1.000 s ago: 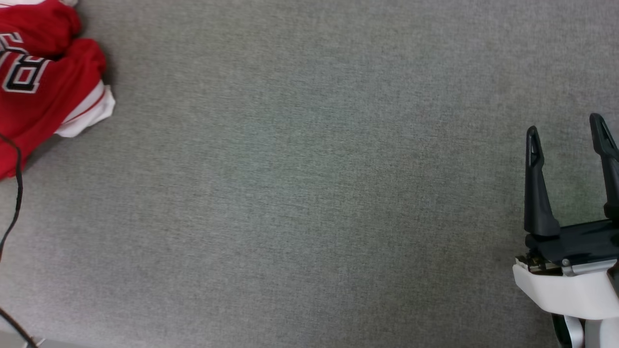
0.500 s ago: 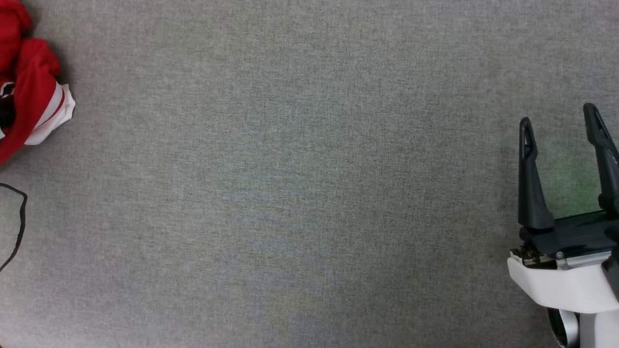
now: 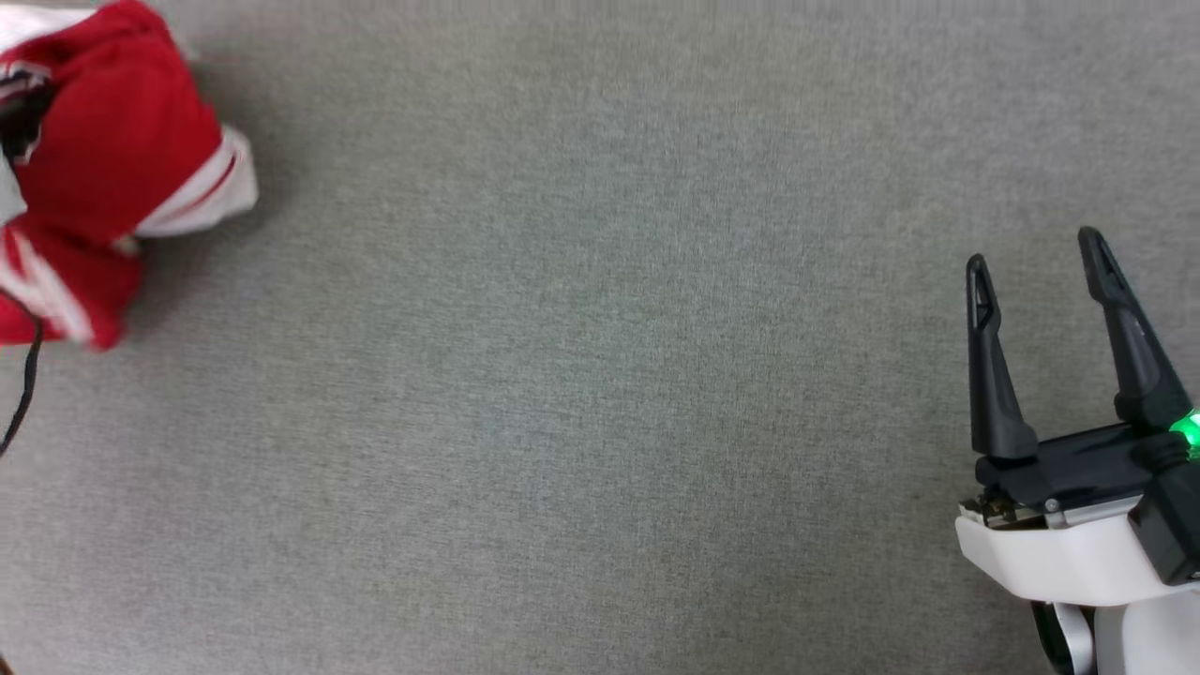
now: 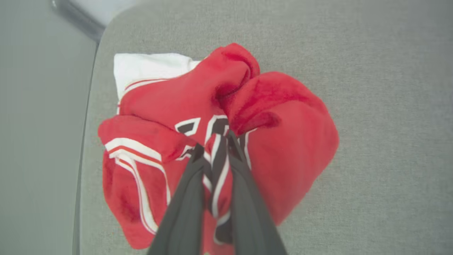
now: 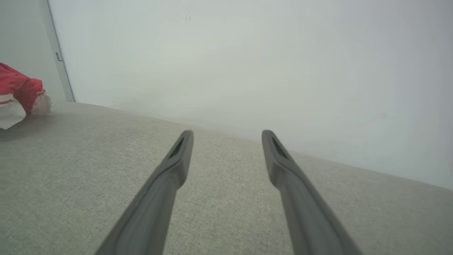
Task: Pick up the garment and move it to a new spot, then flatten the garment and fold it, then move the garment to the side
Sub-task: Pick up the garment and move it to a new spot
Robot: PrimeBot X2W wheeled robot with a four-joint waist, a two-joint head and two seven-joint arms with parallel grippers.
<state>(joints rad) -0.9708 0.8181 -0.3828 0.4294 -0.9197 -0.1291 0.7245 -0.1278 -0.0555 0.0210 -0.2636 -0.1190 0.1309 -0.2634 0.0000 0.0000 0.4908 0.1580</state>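
The garment [image 3: 122, 141] is a bunched red shirt with white striped trim at the head view's upper left edge. In the left wrist view the garment [image 4: 283, 124] hangs in a crumpled heap over the grey surface, near its corner. My left gripper [image 4: 214, 141] is shut on a striped fold at its middle, beside black white-edged lettering. My right gripper [image 3: 1031, 251] stands open at the lower right, far from the shirt, with nothing between its fingers. In the right wrist view the right gripper [image 5: 227, 136] points along the surface, with the garment [image 5: 17, 88] small at the far left.
A grey fabric surface [image 3: 581, 375] spreads across the whole head view. A thin black cable [image 3: 23, 394] hangs at the left edge. The surface's rounded corner [image 4: 95, 71] lies just left of the shirt. A pale wall [image 5: 247, 71] rises behind the far edge.
The left gripper has shut on the shirt, which is now gathered into a tighter bunch. The head view has shifted between frames. The right gripper stays open.
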